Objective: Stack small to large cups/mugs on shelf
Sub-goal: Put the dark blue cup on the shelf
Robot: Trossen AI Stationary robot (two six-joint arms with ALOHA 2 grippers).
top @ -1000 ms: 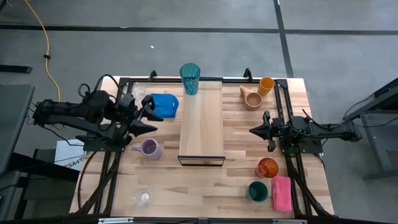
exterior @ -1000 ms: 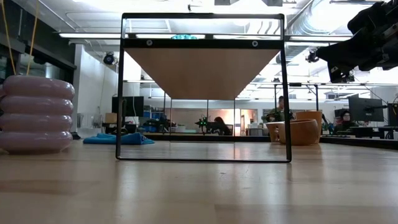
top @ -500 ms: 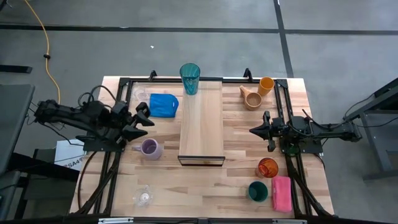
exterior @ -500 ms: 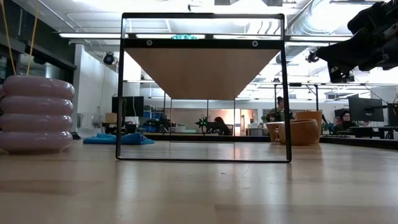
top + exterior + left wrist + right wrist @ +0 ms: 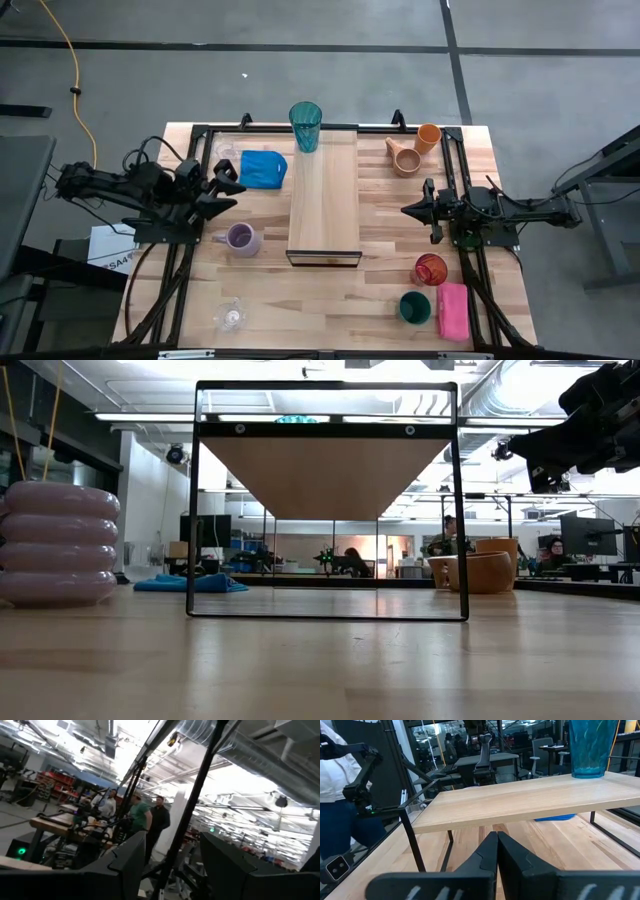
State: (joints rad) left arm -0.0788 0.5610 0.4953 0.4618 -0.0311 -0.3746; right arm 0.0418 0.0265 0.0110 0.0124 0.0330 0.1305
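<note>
Left arm high and right arm lower at the table's sides, grippers facing inward.

In the high view the left arm reaches in from the 9 o'clock edge, bent and angled slightly toward 2 o'clock; its left gripper [image 5: 230, 185] has the two dark fingers [image 5: 127, 865] standing apart with nothing between them, and its wrist tips upward. The right arm comes in from 3 o'clock, stretched nearly straight toward 9 o'clock, with the right gripper [image 5: 405, 211] pinched fully together, fingers [image 5: 485, 857] meeting in one seam and gripping nothing.
</note>
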